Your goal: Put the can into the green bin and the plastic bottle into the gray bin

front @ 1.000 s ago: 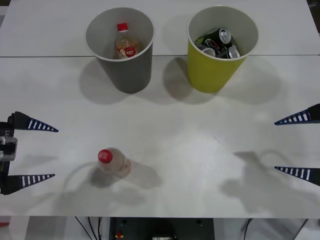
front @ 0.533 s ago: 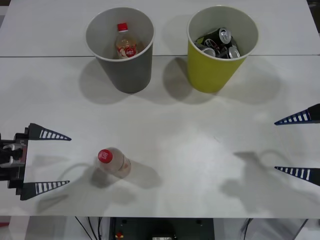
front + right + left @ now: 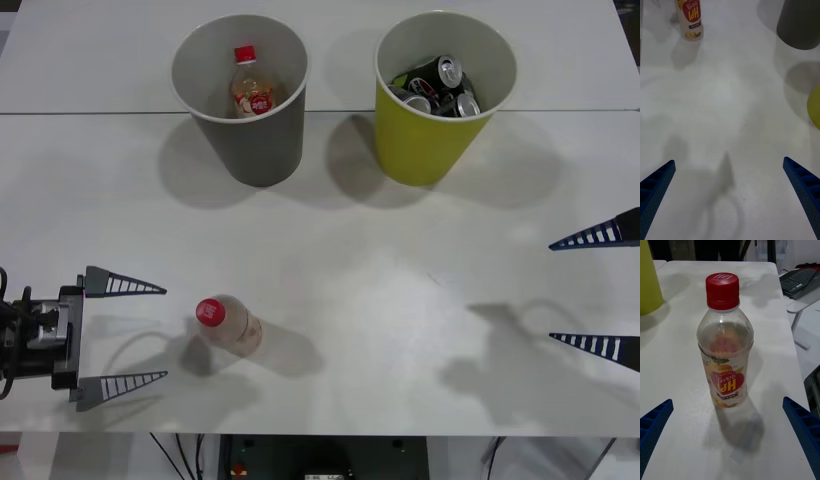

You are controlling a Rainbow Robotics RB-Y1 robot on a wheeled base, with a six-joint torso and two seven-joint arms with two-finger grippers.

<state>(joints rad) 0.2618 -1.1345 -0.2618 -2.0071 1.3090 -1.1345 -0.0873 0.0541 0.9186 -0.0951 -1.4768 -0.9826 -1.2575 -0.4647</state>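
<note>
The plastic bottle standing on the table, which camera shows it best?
The left wrist view: the plastic bottle stands whole, label readable. The front view shows mainly its red cap from above; the right wrist view catches its lower part.

In the front view, the right end effector (image 3: 596,290) at 3 o'clock is cut off by the picture's edge past its two fingers. The bottle (image 3: 252,88) inside the gray bin (image 3: 240,95) is hidden below its label by the wall. The cans (image 3: 437,86) in the yellow-green bin (image 3: 440,95) overlap, their count unclear. In the right wrist view the plastic bottle (image 3: 689,18) loses its cap to the edge.
</note>
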